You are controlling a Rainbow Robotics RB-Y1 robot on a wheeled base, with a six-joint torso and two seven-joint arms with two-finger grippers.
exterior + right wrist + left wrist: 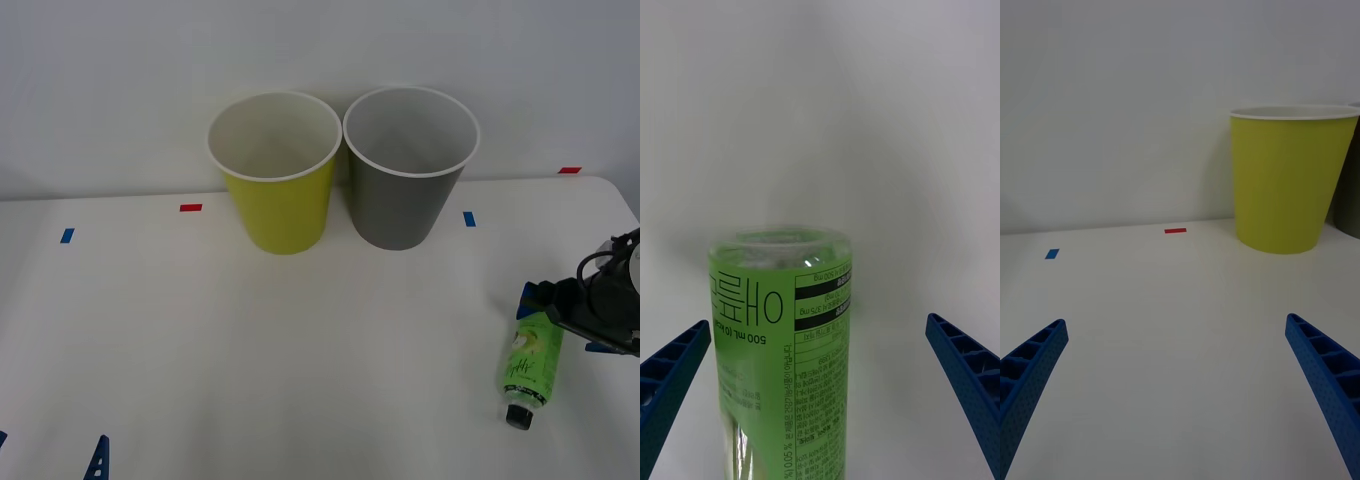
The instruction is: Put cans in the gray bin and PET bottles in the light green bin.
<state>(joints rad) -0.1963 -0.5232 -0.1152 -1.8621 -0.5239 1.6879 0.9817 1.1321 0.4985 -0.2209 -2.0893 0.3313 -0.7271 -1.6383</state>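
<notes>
Nearest, at the front left corner of the white counter, the left gripper is seen low, its blue ribbed fingers spread wide with nothing between them; only their tips are caught in the front view. On the right side, the right gripper is placed over the PET bottle, which lies on its side on the counter with its black cap turned toward the robot and its base pointing away. The right gripper's fingers are held apart on either side of the bottle, and clear space is seen between each finger and the green label, so the bottle is not pinched. One blue fingertip is visible just beside the bottle's far end, with the black wrist and cables to its right.

Farther back, small blue tape marks and red tape marks are stuck along the counter. Beyond them, the light green bin and the gray bin are set upright side by side, the green one on the left, their white rims touching or nearly so. A plain pale wall is seen behind the counter.
</notes>
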